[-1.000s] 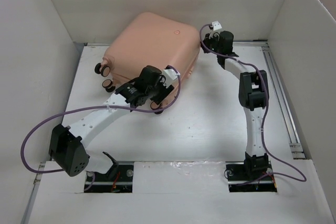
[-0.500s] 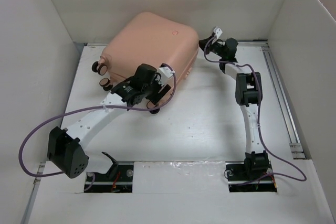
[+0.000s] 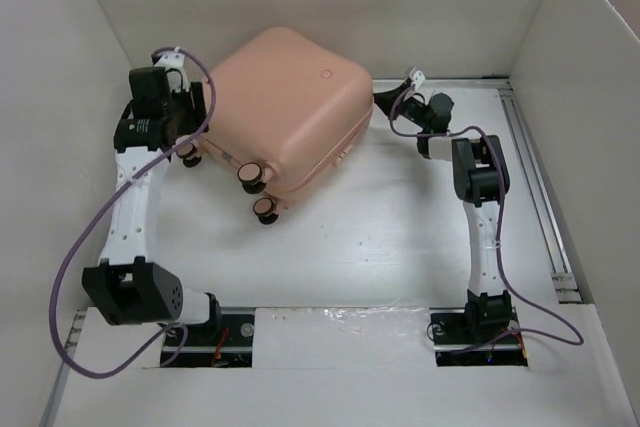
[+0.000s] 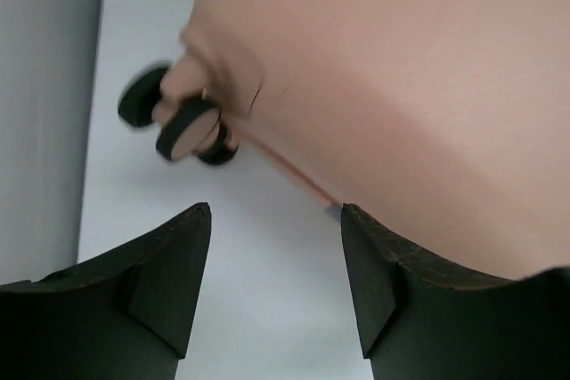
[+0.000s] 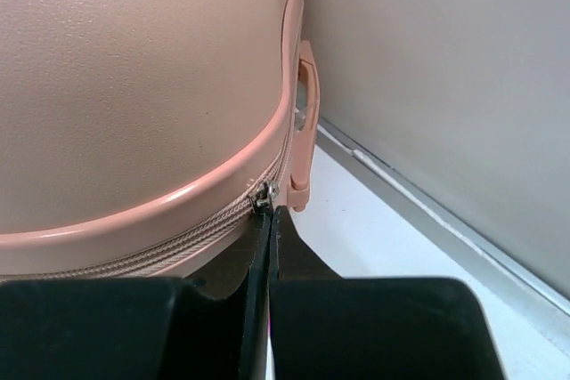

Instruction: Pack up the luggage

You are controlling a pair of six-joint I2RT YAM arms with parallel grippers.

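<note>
Both arms are built from white, tube-like links with black blocks at the joints. The left arm (image 3: 130, 209) has a large black joint housing (image 3: 140, 297) in the lower left of the frame, with small holes on its side. The right arm (image 3: 487, 247) stands in the right half. A thin purple cable (image 3: 70, 250) loops along each arm, and a small white plug (image 3: 413, 76) is seen at the upper right. The fingers (image 4: 165, 282) are matt black and wedge-shaped.

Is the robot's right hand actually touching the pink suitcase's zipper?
Touching. The right wrist view shows the shut right hand with its tips meeting the metal zipper pull on the suitcase.
</note>
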